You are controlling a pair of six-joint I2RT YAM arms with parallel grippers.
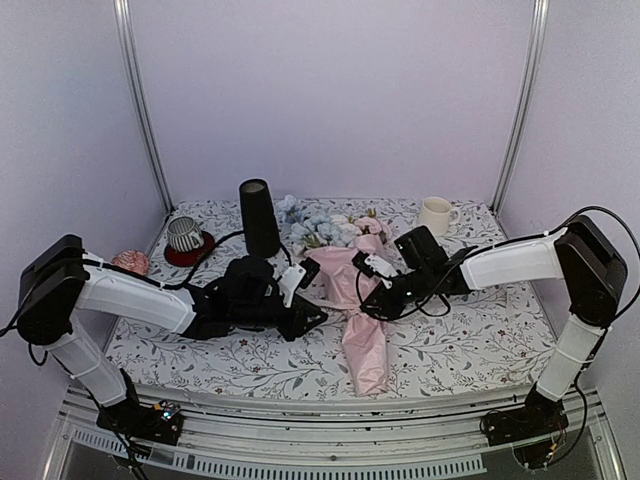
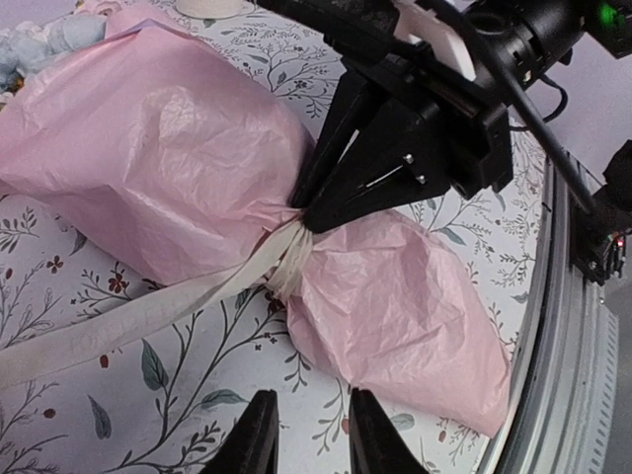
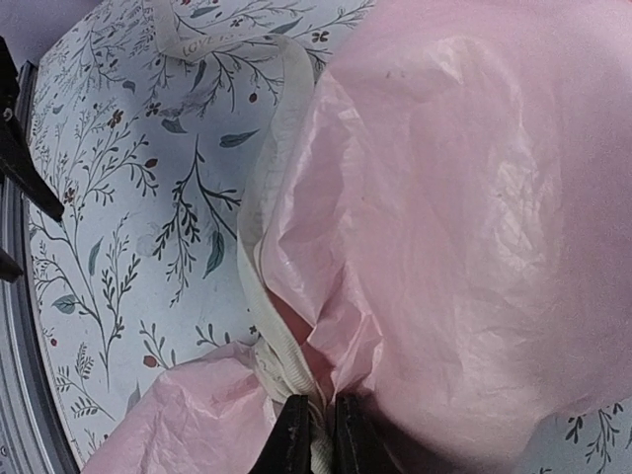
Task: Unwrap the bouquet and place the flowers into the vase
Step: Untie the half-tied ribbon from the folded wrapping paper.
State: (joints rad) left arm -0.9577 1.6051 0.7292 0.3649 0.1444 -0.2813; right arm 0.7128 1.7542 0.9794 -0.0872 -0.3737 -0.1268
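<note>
Cream ribbon (image 2: 148,316) runs flat across the table (image 1: 480,330) at the lower left of the left wrist view. It lies just beyond the left gripper (image 2: 308,434), whose jaws stand a little apart with nothing between them. Further in, at that frame's centre, the ribbon cinches the pink paper (image 2: 178,148) of the bouquet (image 1: 355,290), and there the right gripper (image 2: 308,219) is clamped on the tie. In the overhead view the bouquet lies on its side mid-frame, its flowers (image 1: 318,225) pointing toward the back. The vase (image 1: 259,215) stands upright there, just left of the blooms.

We see three risks. A pull on the knot itself, rather than on the loose tail, could tighten it or drag the whole bundle. Thin paper caught under the tips could tear. A bouquet sliding backward could push the flower heads into the vase and tip it.
</note>
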